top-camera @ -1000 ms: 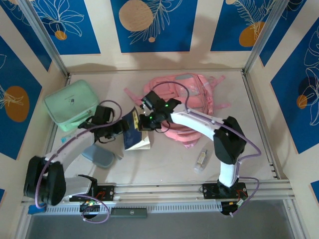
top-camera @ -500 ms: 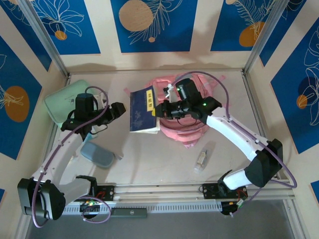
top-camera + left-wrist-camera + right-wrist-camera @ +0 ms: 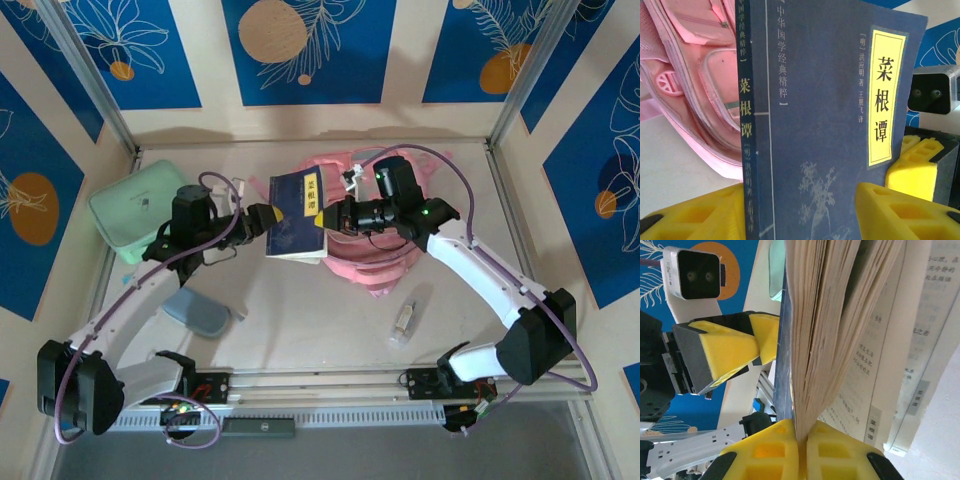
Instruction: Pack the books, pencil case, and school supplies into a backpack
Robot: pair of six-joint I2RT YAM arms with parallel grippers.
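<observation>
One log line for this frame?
right end effector: shut on books, off table | left end effector: open, flanking books | backpack: on table, books not in

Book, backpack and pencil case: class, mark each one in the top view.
book [image 3: 296, 220], top view, on its blue cover.
backpack [image 3: 375, 268], top view, on its pink lower fabric.
pencil case [image 3: 197, 313], top view, on its middle.

Open desk lies between the pencil case and the bottle. The books, raised between left tool and right tool, obstruct the backpack from the left. The mint-green case occupies the left rear.
</observation>
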